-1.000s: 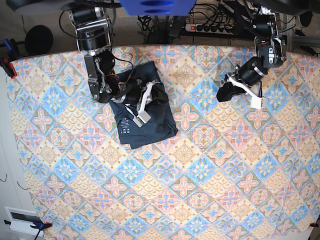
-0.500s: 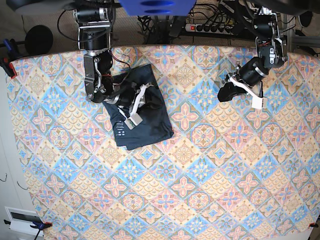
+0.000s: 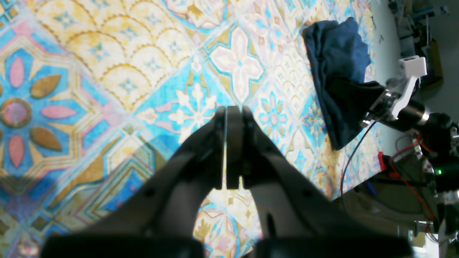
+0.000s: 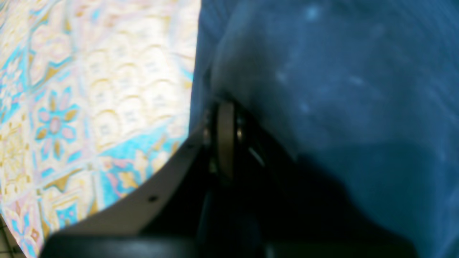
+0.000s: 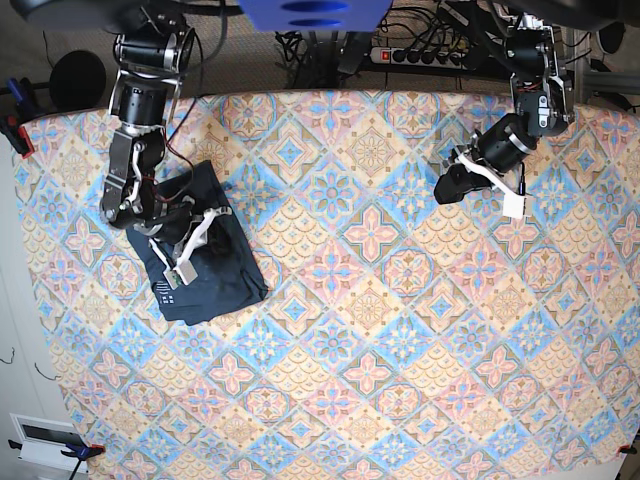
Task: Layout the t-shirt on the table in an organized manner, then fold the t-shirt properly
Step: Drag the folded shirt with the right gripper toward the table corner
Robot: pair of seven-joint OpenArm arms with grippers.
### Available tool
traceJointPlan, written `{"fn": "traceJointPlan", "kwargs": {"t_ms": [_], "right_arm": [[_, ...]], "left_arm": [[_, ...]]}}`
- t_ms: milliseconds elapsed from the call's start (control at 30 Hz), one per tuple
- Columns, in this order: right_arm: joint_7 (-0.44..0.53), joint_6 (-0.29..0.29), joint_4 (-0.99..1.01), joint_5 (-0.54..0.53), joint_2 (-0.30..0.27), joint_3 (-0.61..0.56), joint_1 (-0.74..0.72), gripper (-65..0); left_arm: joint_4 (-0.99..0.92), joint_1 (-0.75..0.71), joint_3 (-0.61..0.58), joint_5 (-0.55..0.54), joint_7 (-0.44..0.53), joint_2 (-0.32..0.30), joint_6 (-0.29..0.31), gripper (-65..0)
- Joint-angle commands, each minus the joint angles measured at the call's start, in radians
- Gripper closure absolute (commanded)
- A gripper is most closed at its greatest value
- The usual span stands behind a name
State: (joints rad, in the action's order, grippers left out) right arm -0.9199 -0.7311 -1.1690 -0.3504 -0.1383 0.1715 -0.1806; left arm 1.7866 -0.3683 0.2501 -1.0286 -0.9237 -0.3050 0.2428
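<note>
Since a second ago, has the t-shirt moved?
Yes. The t-shirt slid toward the base view's left table edge, dragged by the right gripper.

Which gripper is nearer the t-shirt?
Right. The right gripper is shut on the t-shirt; the left gripper hangs shut far across the table.

- The folded dark navy-blue cotton t-shirt (image 5: 205,265) and the black right gripper (image 5: 232,243) on it block the pastel diamond-tiled table (image 5: 400,380) near its left edge.
- The black left gripper (image 5: 447,186) hangs near the far right corner.
- Bare cloth spans the centre and near edge.
</note>
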Motion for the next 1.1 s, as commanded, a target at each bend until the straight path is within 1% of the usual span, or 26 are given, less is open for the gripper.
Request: {"fn": "traceJointPlan", "kwargs": {"t_ms": [0, 67, 200, 367, 567, 700, 867, 967, 1067], "right_arm": [[-0.015, 0.033, -0.006, 0.058, -0.010, 0.006, -0.049, -0.6], [-0.017, 0.033, -0.006, 0.058, -0.010, 0.023, -0.075, -0.6], [-0.035, 0.033, -0.036, 0.053, -0.010, 0.027, -0.072, -0.6], [-0.113, 0.033, -0.197, 0.052, -0.010, 0.030, -0.066, -0.6], [-0.155, 0.033, -0.434, 0.052, -0.010, 0.033, 0.063, -0.6], [-0.201, 0.033, -0.547, 0.050, -0.010, 0.110, 0.145, -0.6], [-0.212, 0.033, -0.570, 0.050, -0.011, 0.176, 0.203, -0.6], [-0.213, 0.033, -0.538, 0.052, -0.013, 0.184, 0.214, -0.6], [-0.210, 0.033, -0.497, 0.052, -0.028, 0.176, 0.218, -0.6]], "left_arm": [[0.022, 0.002, 0.002, -0.017, 0.015, -0.009, 0.011, 0.0], [0.022, 0.002, 0.002, -0.017, 0.015, -0.007, 0.011, 0.0], [0.022, 0.002, 0.002, -0.012, 0.015, -0.009, 0.011, 0.0], [0.020, 0.002, 0.004, -0.012, 0.015, -0.010, 0.011, 0.0], [0.019, 0.007, 0.002, -0.012, 0.015, -0.010, 0.011, 0.0], [0.020, 0.005, 0.002, -0.012, 0.015, -0.009, 0.011, 0.0], [0.020, -0.001, 0.007, -0.012, 0.015, -0.013, 0.011, 0.0], [0.022, -0.016, 0.007, -0.012, 0.015, -0.030, 0.011, 0.0], [0.022, -0.018, 0.005, -0.012, 0.015, -0.036, 0.011, 0.0]]}}
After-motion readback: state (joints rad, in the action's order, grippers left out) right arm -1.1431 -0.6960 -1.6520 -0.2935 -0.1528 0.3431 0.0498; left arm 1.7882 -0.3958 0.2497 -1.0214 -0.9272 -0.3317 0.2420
